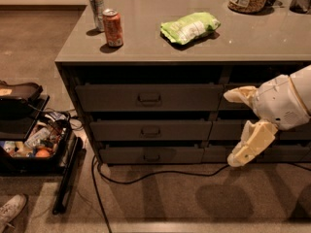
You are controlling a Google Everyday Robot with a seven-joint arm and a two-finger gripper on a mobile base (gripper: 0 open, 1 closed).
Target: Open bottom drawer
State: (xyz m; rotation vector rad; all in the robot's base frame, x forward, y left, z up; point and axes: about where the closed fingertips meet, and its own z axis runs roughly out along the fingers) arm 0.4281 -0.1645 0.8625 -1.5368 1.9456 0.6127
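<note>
In front of the right-hand drawers of the cabinet (68,76), the gripper (231,128) is hanging in the air, well to the right of the bottom drawer (121,154). That drawer is sitting shut at the foot of the left stack, just above the floor, with its small dark handle (151,157) at centre. The gripper's two pale fingers (252,142) are standing wide apart, one above the other, and are gripping nothing. Their tips are pointing left, the lower one also slanting down toward the floor. The bulky white arm (286,101) behind them is reaching in from the right edge of the view, at about the height of the top drawer. Judging by this, the reach toward the handle is the step in hand, and nothing is being touched yet. The next move is calling for a shift left and lower, so that the fingers are straddling the bar handle, then a closing grip and a straight pull outward. A black cable (146,176) is lying on the floor just in front of the drawer, and I judge it worth watching as the drawer slides out.
</note>
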